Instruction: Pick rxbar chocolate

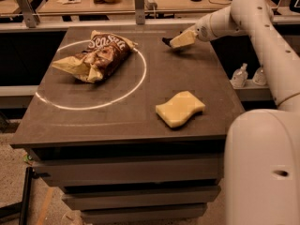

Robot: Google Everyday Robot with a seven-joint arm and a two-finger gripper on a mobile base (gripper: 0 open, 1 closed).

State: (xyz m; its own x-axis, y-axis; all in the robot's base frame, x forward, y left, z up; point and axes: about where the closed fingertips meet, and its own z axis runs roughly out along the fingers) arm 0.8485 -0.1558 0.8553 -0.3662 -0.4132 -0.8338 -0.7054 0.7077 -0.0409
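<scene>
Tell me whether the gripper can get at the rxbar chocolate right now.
Probably yes: the gripper sits right at the rxbar chocolate on the far side of the table; the chip bag and sponge lie well clear.

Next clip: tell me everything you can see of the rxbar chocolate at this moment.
Only a small dark sliver of the rxbar chocolate shows, poking out to the left from the tip of the gripper, which reaches over the far right part of the table. It looks black and flat, and no lettering can be read. It sits at or just above the tabletop; whether it is lifted cannot be told. It lies well apart from the chip bag and the sponge.
</scene>
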